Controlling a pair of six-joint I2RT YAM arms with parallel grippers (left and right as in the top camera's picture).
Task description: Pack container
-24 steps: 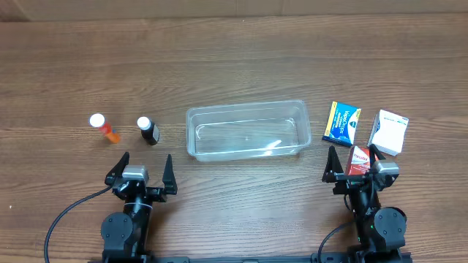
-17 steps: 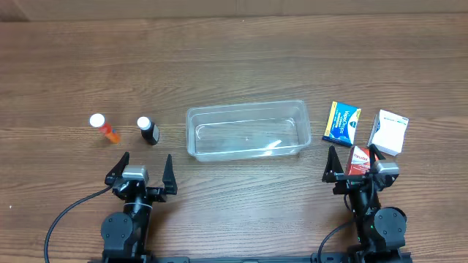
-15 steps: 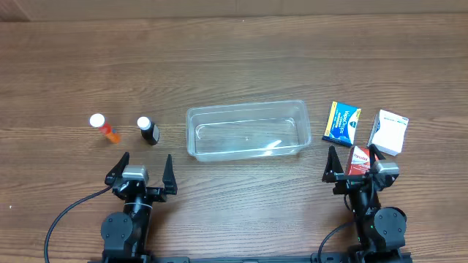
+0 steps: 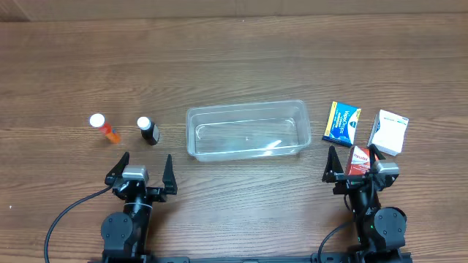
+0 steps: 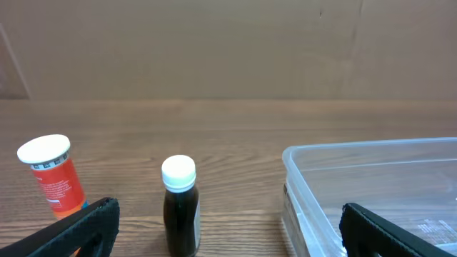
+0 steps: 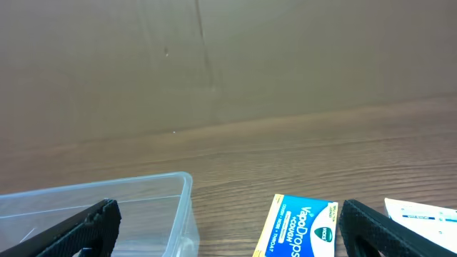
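Note:
The clear plastic container [image 4: 245, 107] lies empty at the table's middle; it also shows in the left wrist view [image 5: 371, 151] and the right wrist view [image 6: 107, 187]. My left gripper [image 4: 143, 172] is open and empty at the front left, in the left wrist view [image 5: 227, 214] facing a dark bottle with a white cap [image 4: 148, 131] [image 5: 178, 207]. My right gripper [image 4: 351, 169] is open at the front right [image 6: 228, 210]. A red box [image 4: 359, 159] stands between its fingers in the overhead view, ungripped; the right wrist view does not show it.
An orange bottle with a white cap [image 4: 104, 127] [image 5: 53, 178] stands left of the dark bottle. A blue and yellow VapoDrops box [image 4: 342, 123] [image 6: 300, 228] and a white box [image 4: 387, 132] [image 6: 428, 214] lie right of the container. A brown wall runs behind the table.

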